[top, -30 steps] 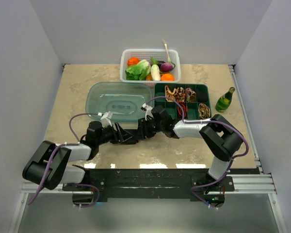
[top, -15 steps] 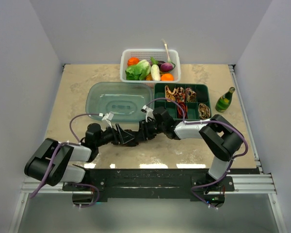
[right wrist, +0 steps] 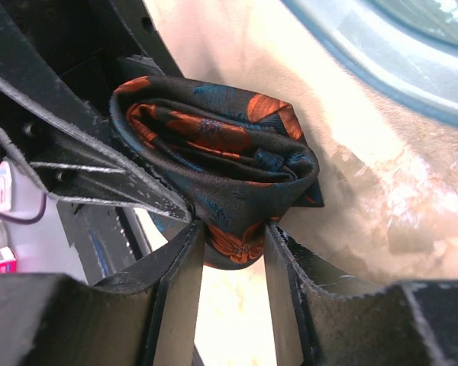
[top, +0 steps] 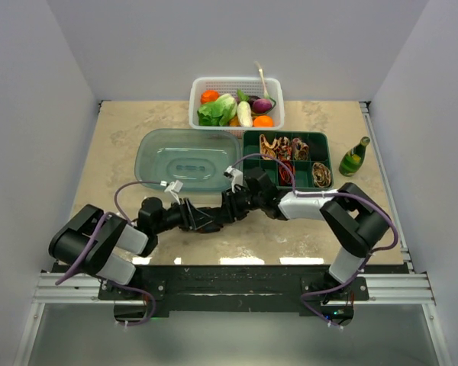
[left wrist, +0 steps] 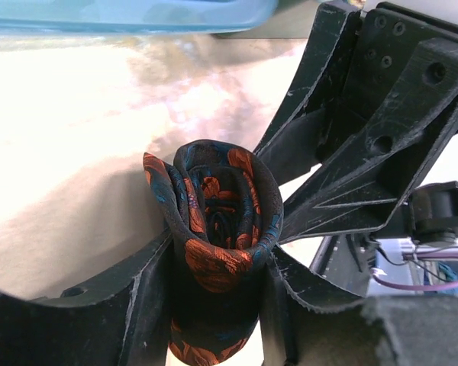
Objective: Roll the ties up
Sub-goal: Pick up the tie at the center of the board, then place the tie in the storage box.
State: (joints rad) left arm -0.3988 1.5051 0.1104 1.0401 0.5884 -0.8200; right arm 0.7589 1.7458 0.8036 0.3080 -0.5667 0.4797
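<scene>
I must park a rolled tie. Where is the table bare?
Bare: back-left corner beside the vegetable basket, and the strip left of the clear tub. Crowded: centre, where left pincer and right pincer grip the black tie, and by the green tray.

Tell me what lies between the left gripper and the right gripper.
The rolled black tie, pinched by the left gripper and the right gripper together; both wrist views show it.

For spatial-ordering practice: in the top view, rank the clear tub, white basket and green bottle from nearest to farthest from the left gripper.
1. clear tub, just beyond the left gripper.
2. white basket, at the table's far edge.
3. green bottle, far right.
</scene>
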